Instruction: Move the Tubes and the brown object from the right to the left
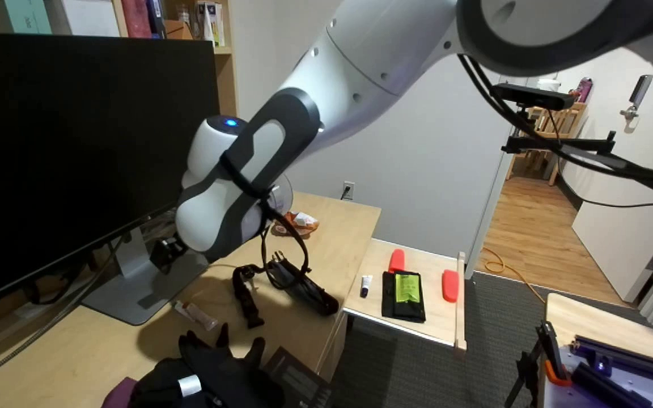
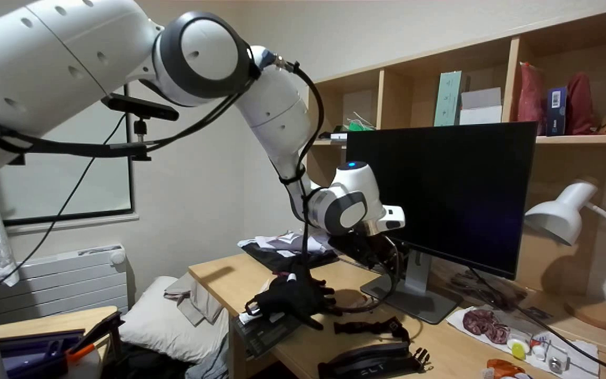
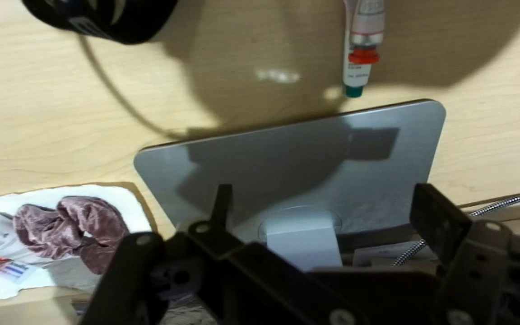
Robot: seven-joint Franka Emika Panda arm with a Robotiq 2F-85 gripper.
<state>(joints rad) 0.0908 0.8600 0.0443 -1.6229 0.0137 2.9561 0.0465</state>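
In the wrist view we see the gripper (image 3: 325, 198) with its fingers (image 3: 223, 201) spread wide apart, its dark linkage hiding part of the monitor stand's grey base (image 3: 278, 153) below. In both exterior views the fingertips are hard for us to make out. Beyond the base's front edge the Tubes (image 3: 368, 27) lie overlapping on the desk (image 3: 485, 135), one capped red and one teal, their far ends cut off by the wrist view's top edge. In an exterior view we find them between the base and a black glove (image 1: 213, 362); whether one or a pair, we cannot tell. Left of the base in the wrist view, a brownish bunched cloth (image 3: 72, 221), which we take for the brown object, lies on white paper (image 3: 127, 198); its edge meets the gripper's dark outline. Beside it a white container (image 3: 7, 239) runs out at the left edge. A black curved piece (image 3: 124, 27) is cropped at the top.
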